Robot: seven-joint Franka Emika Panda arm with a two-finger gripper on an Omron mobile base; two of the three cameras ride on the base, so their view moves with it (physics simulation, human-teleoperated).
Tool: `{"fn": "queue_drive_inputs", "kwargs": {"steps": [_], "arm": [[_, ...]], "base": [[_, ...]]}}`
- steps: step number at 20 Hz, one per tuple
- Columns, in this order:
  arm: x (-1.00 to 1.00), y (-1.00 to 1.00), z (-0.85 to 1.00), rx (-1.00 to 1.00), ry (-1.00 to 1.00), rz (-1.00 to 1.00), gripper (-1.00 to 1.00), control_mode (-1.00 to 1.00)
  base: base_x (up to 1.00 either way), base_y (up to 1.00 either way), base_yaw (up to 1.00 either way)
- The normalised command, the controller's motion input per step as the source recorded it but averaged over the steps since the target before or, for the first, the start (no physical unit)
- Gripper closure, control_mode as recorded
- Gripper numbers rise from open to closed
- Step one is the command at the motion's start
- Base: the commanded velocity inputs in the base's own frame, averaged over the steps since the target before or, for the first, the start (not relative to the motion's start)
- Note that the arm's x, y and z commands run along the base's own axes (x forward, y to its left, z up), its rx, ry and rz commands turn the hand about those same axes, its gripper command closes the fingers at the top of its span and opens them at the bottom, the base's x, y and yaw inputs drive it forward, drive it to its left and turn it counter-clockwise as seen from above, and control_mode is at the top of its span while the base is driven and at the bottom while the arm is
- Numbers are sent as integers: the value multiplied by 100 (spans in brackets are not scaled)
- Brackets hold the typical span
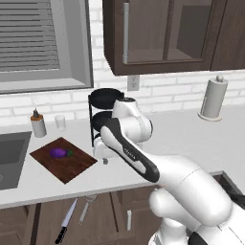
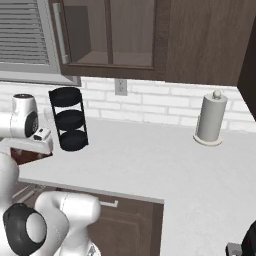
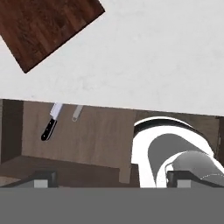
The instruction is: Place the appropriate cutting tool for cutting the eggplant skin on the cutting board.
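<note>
The dark reddish-brown cutting board (image 1: 62, 160) lies on the counter beside the sink, and its corner shows in the hand view (image 3: 43, 30). The small purple eggplant (image 1: 59, 152) rests on it. Below the counter edge, in an open drawer (image 3: 87, 135), lie a black-handled knife (image 1: 67, 219) (image 3: 50, 124) and a slim grey-handled tool (image 1: 86, 208) (image 3: 77, 113). My gripper (image 1: 103, 155) (image 3: 111, 178) hangs over the counter's front part just right of the board. It is open, fingers wide apart, holding nothing.
A black three-tier rack (image 1: 103, 115) (image 2: 70, 120) stands behind the arm. A paper towel holder (image 1: 213, 98) (image 2: 210, 120) is at the far right. A bottle (image 1: 38, 124) and a glass (image 1: 60, 122) stand behind the board, with the sink (image 1: 9, 158) to its left.
</note>
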Motion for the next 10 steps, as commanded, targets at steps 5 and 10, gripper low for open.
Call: {"fn": "queue_drive_inputs", "kwargs": {"steps": [5,10], "arm": [[-91,48,-48,-6,-11,-12,-100,-100],[-44,33,-55,-5,-1,-13,-100,-100]], "base": [[0,0,0],[0,0,0]]}}
